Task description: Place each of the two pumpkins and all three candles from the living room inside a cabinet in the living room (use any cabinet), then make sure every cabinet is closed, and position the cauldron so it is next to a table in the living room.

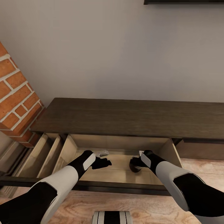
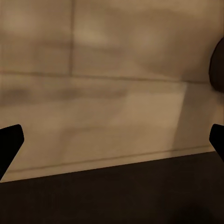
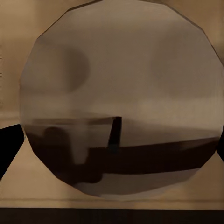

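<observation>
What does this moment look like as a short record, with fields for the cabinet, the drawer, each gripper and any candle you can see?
cabinet: long dark-brown unit against the wall, brick column at its left end
drawer: pulled out, pale beige inside
left gripper: over the open drawer, fingers apart, nothing between them
right gripper: over the drawer, at a candle whose round pale top fills the wrist view; grip cannot be told
other item: small pale object near the drawer's back, unclear what
</observation>
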Available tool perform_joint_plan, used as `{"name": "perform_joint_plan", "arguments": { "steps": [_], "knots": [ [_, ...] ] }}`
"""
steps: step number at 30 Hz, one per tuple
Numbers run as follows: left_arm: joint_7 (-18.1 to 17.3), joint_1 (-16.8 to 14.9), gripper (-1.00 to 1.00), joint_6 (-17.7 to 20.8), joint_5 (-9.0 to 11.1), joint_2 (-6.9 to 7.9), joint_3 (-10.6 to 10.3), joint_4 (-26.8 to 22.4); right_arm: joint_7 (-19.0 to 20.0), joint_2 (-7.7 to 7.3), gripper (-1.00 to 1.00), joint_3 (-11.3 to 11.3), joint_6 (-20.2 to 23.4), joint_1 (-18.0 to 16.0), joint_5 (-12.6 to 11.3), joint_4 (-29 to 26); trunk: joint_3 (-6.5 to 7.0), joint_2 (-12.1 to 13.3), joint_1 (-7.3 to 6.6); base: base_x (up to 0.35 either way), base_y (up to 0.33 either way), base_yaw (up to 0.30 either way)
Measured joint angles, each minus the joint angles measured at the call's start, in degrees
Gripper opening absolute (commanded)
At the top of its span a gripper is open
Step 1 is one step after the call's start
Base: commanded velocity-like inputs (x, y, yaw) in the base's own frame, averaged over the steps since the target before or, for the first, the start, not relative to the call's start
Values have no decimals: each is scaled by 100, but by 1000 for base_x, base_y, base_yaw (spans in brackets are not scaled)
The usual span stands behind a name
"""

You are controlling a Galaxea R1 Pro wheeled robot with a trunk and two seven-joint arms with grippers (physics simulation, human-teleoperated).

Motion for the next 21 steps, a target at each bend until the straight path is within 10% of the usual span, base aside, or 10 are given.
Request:
{"name": "perform_joint_plan", "arguments": {
  "steps": [21],
  "knots": [
    [0,0,100,6,1,0,0,4,-7,35,100,7,9,0,2,0,376,22,-44,0,0,0]
  ]
}}
